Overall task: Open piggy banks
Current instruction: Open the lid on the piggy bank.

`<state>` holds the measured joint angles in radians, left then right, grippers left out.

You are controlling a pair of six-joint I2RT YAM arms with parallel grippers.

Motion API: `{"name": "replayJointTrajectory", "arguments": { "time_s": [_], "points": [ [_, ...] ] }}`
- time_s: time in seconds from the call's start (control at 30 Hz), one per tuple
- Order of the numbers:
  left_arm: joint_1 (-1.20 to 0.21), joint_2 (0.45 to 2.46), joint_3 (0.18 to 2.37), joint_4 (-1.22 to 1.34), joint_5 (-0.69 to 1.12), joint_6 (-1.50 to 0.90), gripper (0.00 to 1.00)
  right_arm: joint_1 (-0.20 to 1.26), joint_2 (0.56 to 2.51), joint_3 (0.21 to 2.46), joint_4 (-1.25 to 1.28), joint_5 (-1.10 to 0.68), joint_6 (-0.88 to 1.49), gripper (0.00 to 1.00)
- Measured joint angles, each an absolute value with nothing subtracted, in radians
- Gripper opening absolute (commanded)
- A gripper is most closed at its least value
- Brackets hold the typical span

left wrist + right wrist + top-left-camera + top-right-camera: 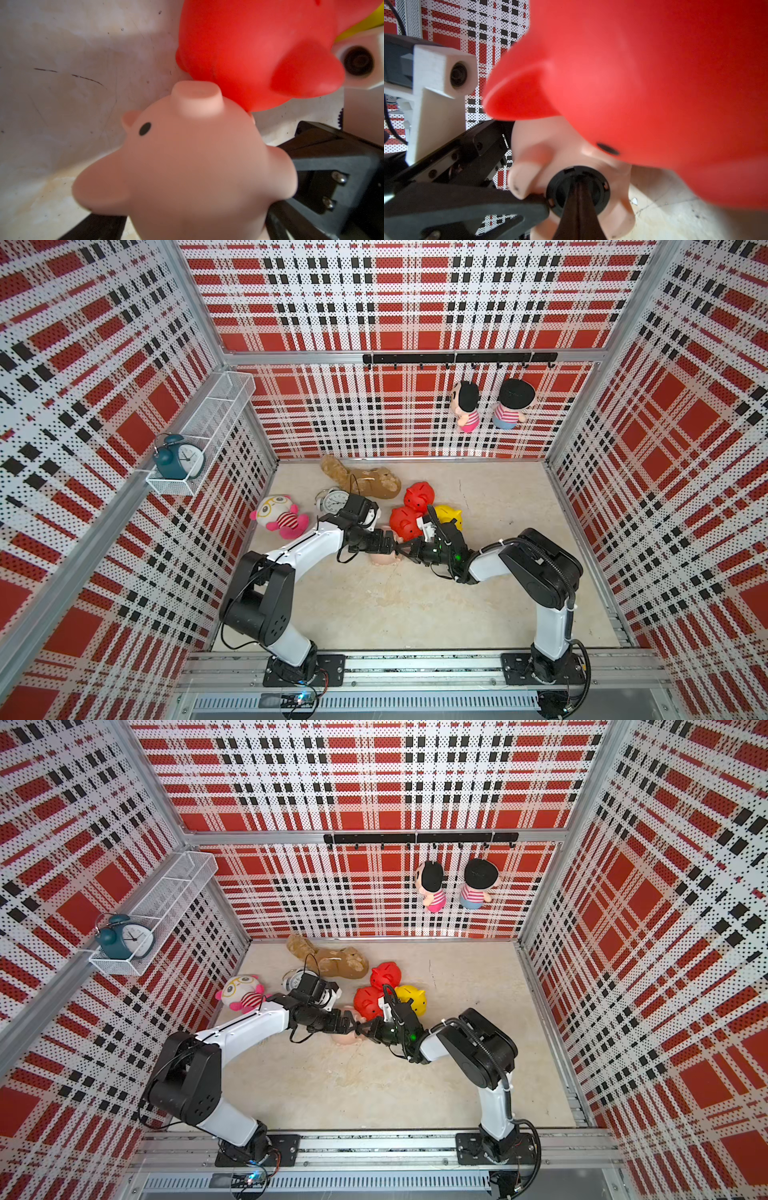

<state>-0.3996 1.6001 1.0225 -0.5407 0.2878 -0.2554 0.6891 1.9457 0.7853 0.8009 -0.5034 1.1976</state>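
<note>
A pale pink piggy bank [384, 559] [347, 1039] is held between my two arms, just above the floor. My left gripper [390, 546] is shut on its body; its snout and eye show in the left wrist view [187, 155]. The pig's black belly plug [601, 195] faces my right gripper [578, 187], which is shut, its tips pinched in the plug's middle. A red piggy bank [405, 522] [654, 83] [249, 52] presses against the pink one. Behind them stand a second red piggy bank [419, 495] and a yellow one [451, 515].
A brown plush [361, 481], a white alarm clock [334, 501] and a plush doll with glasses [280, 516] lie at the back left. A blue clock [178, 458] sits in a wire shelf on the left wall. Two dolls [465, 406] hang from the back rail.
</note>
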Motion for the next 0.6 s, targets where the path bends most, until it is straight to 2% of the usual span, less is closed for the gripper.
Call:
{"name": "replayJointTrajectory", "arguments": {
  "time_s": [0.6],
  "points": [
    [-0.393, 1.610, 1.036, -0.546, 0.271, -0.251, 0.98, 0.645, 1.840, 0.674, 0.844, -0.538, 1.239, 0.00]
  ]
}}
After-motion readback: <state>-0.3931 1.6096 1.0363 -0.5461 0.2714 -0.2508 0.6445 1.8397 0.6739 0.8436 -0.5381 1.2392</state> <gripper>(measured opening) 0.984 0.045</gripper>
